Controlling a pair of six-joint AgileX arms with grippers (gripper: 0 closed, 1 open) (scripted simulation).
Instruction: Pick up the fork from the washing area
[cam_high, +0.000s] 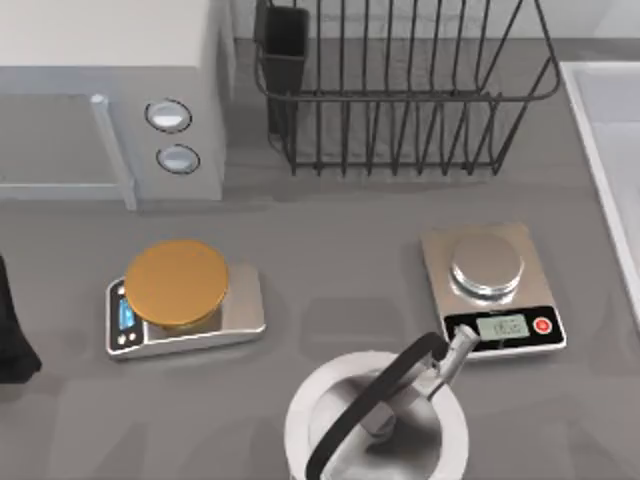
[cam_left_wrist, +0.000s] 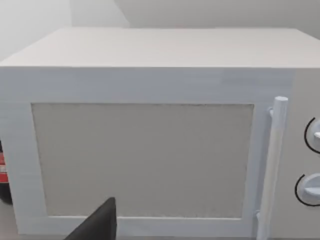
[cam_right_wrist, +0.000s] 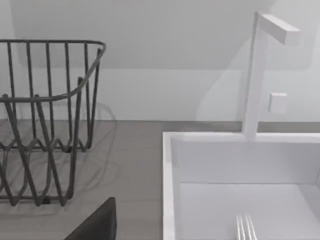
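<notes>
The fork (cam_right_wrist: 245, 229) lies in the washing area, a pale sink basin (cam_right_wrist: 168, 190) with a raised whitish rim; just its silver tines show at the edge of the right wrist view. In the top view the same basin (cam_high: 592, 140) runs along the table's right edge. A dark part of my right gripper (cam_right_wrist: 97, 225) shows over the grey counter beside the basin, near the wire rack, apart from the fork. My left gripper (cam_left_wrist: 100, 224) faces the microwave door, and a dark piece of the left arm (cam_high: 12, 320) sits at the table's left edge.
A black wire dish rack (cam_high: 400, 90) stands at the back middle and a white microwave (cam_high: 110, 100) at the back left. Two kitchen scales (cam_high: 185, 300) (cam_high: 492, 290) and a round pot (cam_high: 375, 425) with a black handle occupy the front. A white faucet (cam_right_wrist: 257, 75) rises behind the basin.
</notes>
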